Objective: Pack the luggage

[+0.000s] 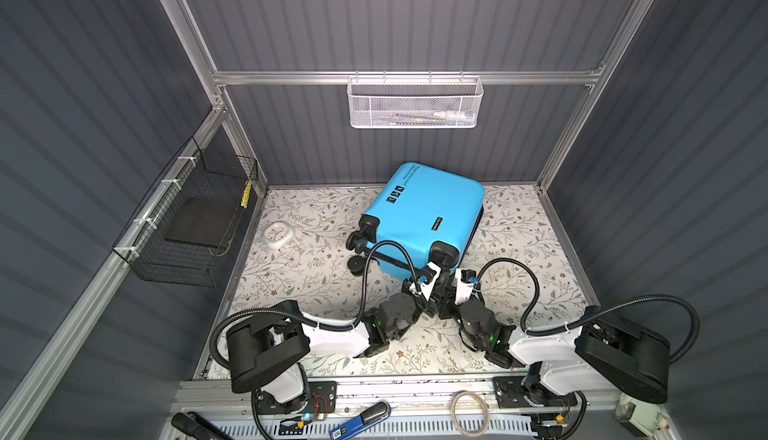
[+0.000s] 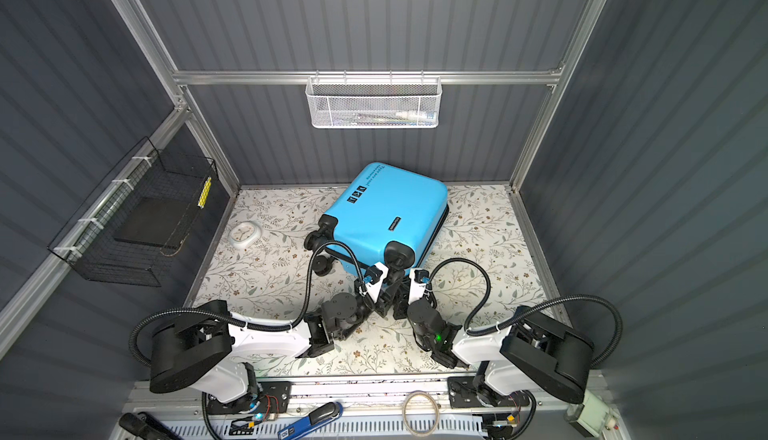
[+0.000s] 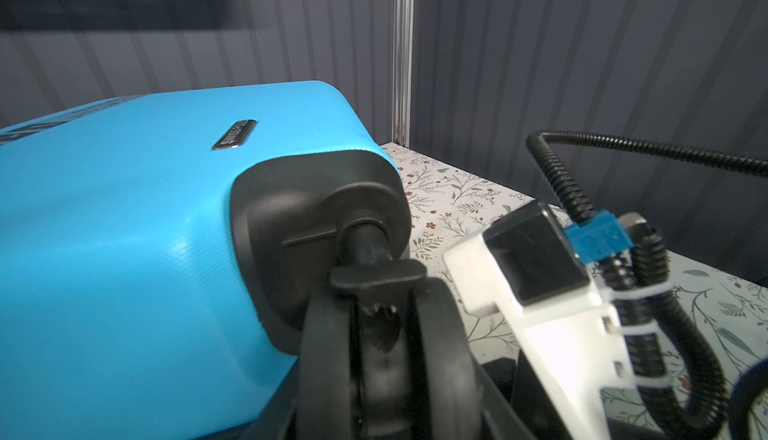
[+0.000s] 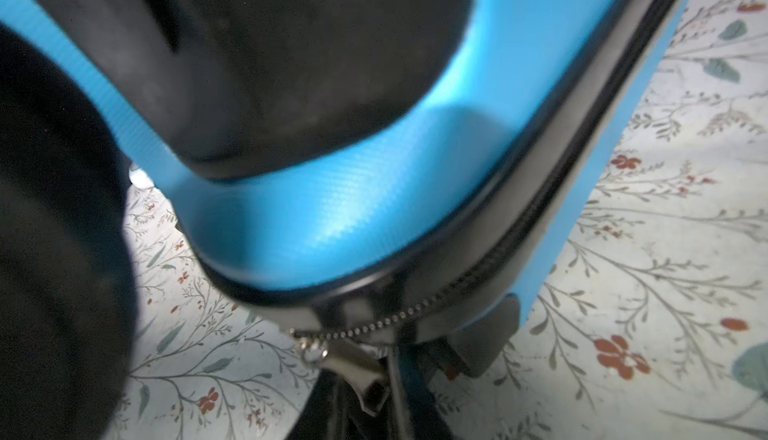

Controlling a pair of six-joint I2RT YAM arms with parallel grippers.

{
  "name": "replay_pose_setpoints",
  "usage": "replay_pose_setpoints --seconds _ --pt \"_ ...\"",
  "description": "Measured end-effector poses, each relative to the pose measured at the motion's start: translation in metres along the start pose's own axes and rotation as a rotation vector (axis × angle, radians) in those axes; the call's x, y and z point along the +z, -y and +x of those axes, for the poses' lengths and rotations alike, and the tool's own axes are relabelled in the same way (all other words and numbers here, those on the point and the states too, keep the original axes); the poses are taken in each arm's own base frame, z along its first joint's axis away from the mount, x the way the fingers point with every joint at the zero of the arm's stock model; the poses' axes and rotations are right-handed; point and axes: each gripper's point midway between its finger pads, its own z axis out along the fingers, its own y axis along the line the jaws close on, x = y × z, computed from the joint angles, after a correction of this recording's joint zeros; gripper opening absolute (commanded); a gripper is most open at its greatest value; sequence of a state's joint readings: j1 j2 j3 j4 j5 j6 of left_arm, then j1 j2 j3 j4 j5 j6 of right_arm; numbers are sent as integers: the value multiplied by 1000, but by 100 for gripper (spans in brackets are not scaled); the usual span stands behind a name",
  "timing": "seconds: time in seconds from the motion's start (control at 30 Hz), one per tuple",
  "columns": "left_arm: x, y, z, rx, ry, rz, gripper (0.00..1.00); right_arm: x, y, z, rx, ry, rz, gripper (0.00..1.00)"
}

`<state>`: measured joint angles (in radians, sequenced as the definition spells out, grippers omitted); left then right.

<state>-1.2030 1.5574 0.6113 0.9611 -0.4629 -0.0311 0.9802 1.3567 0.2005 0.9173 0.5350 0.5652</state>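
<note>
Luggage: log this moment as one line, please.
luggage: closed, lying on floral mat | left tool: at near wheel, grip unclear | right tool: at zipper pull, grip unclear

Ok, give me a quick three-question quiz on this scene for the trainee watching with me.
1. True or false: the luggage lies closed on the table.
2. What sits on the table left of the luggage in both top views? A) white clock B) red mug C) folded towel
3. Fill in: the metal zipper pull shows in the ___ wrist view.
Key: 1 true; 2 A; 3 right.
</note>
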Motion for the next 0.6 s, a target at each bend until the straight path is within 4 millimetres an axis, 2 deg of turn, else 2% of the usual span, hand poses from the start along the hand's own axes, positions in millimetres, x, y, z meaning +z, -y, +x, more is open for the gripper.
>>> replay_pose_setpoints --seconds 0.1,0.6 --pt "0 0 0 -1 0 3 0 -1 -8 1 -7 -10 -32 0" --pt "-1 3 -1 -7 6 17 0 -9 -3 -2 51 -16 -40 0"
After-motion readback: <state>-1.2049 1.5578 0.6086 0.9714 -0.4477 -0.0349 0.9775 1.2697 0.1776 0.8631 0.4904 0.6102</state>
